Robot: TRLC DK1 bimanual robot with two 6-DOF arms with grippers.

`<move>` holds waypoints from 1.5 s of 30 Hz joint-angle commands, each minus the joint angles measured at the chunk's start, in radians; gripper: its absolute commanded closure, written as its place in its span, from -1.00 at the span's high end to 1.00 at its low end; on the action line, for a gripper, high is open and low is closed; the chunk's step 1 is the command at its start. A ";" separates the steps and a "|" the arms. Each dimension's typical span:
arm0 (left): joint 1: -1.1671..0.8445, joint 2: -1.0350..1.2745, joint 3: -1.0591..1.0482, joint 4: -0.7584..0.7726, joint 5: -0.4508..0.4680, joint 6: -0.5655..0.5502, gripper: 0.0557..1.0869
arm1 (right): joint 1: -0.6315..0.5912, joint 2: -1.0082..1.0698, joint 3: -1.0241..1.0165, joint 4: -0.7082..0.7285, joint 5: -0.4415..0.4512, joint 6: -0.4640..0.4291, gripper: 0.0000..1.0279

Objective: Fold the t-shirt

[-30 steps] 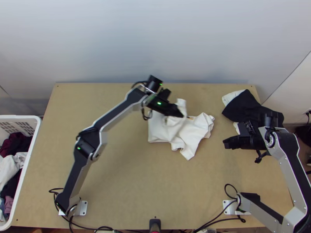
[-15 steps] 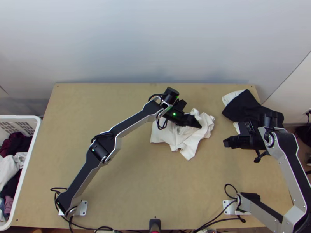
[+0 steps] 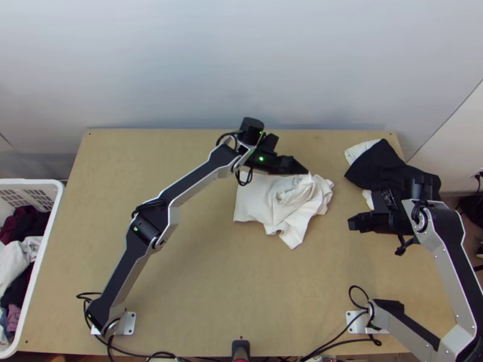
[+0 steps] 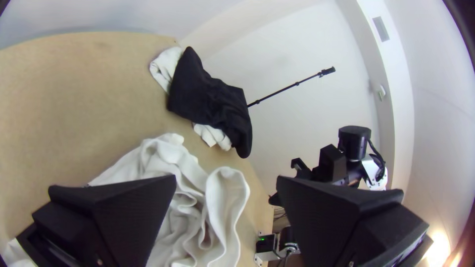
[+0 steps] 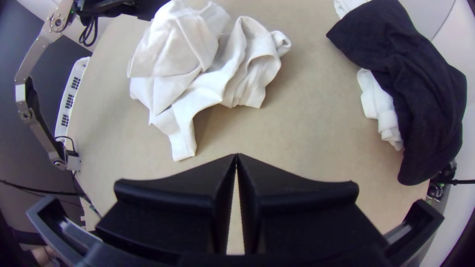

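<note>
Top view, and the white t-shirt (image 3: 256,205) lies bunched just right of centre, immediately below the left gripper (image 3: 306,172), jaws spread (easily the nearer of the two), with the right gripper (image 3: 350,223), jaws pressed together, off at centre right.

Stretches the left arm (image 3: 194,183), bends the right arm (image 3: 462,277).
Holds the left gripper (image 3: 302,168) spread wide, the right gripper (image 3: 352,223) closed.
</note>
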 commanded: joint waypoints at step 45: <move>0.049 -0.142 -0.331 -0.487 -0.421 0.518 -0.92 | 0.559 0.710 0.636 0.108 0.009 -0.049 -0.86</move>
